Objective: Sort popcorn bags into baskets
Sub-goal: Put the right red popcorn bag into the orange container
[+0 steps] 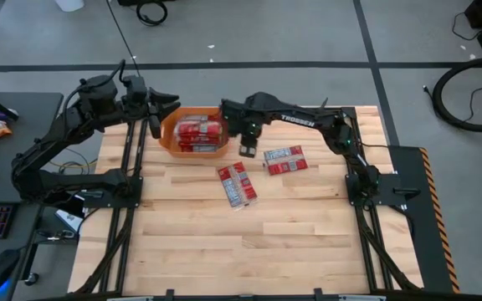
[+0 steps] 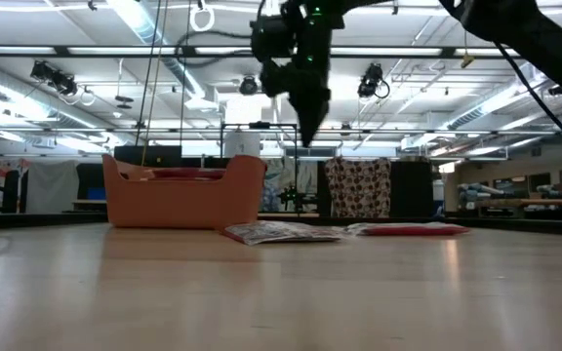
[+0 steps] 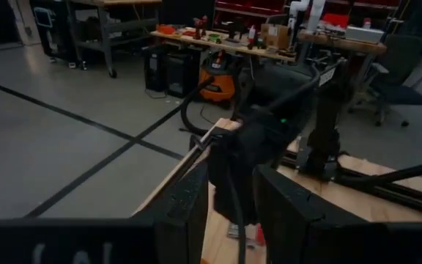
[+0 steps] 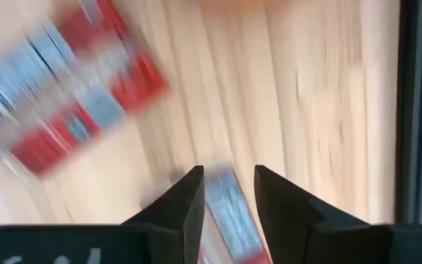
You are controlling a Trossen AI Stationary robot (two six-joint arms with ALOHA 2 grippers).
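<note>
Wooden table (image 1: 224, 242), upper centre: orange basket (image 1: 167, 134) holding popcorn bags (image 1: 201, 132). Right gripper (image 1: 248, 150) beside it, parted, empty. Left gripper (image 1: 171, 104) upper left, parted.

Popcorn bags (image 1: 200, 131) fill the basket (image 1: 167, 134); two bags (image 1: 236, 184) lie beside it.

Pale wood-plank table (image 1: 249, 242) with a smooth, faintly sheened top; orange basket (image 1: 167, 134) of smooth matt plastic; popcorn bags (image 1: 284, 159) in glossy printed wrapper; arms and right gripper (image 1: 248, 150) matt black.
</note>
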